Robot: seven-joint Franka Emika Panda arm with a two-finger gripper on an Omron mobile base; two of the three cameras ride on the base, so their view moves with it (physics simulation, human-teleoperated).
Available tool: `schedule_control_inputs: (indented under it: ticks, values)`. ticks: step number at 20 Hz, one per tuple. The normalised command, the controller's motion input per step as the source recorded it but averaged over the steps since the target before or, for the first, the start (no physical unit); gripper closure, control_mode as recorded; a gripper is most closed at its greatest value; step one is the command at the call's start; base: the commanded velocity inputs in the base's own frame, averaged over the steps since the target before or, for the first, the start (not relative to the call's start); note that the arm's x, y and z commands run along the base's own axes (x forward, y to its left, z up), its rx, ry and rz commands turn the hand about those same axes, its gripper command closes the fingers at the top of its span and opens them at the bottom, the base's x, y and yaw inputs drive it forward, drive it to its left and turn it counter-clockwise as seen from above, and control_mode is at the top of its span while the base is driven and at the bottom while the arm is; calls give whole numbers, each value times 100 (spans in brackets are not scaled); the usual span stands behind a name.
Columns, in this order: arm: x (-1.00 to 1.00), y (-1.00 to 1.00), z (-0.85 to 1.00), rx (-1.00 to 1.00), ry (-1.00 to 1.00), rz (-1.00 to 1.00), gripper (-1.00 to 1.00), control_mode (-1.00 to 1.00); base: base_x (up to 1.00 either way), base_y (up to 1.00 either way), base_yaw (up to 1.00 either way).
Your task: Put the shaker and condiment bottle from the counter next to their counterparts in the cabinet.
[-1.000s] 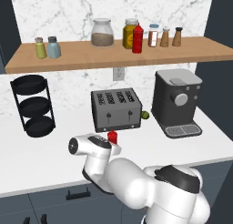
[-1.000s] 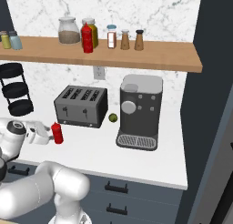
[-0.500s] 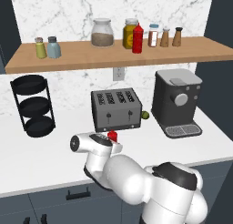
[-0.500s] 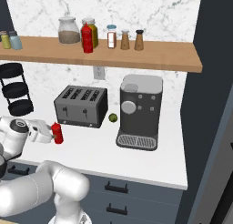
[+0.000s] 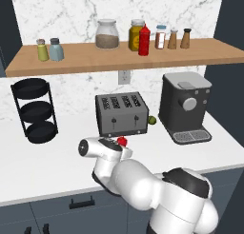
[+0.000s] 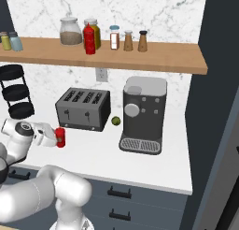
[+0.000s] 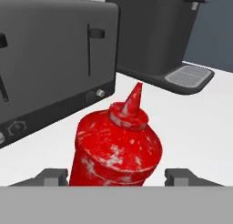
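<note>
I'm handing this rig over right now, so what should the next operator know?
Gripper: open, fingers either side of the condiment bottle, not closed on it.
The bottle stands on the counter in front of the toaster.
Done: shaker is on the cabinet beside the yellow-green shaker.
Left: grasp the bottle, lift it and set it beside the taller red bottle.

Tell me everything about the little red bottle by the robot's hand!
The condiment bottle is small, squat and shiny red with pale scuffs, and has a rounded cap with a short pointed tip. It looks like plastic. It sits between the open gripper fingers, in front of the black toaster, over the white counter.
</note>
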Motion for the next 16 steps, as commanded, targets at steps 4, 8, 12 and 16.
schedule_control_inputs:
  ticks: [4, 8, 12, 16]
  values:
    - [5, -4, 0, 0, 0, 0, 100, -100, 0, 0, 0]
    - [0, -13, 48, -4, -6, 0, 100, -100, 0, 0, 0]
    - [-16, -13, 83, -6, -13, 0, 100, -100, 0, 0, 0]
    - [-23, -23, 81, 0, -2, 6, 100, -100, 0, 0, 0]
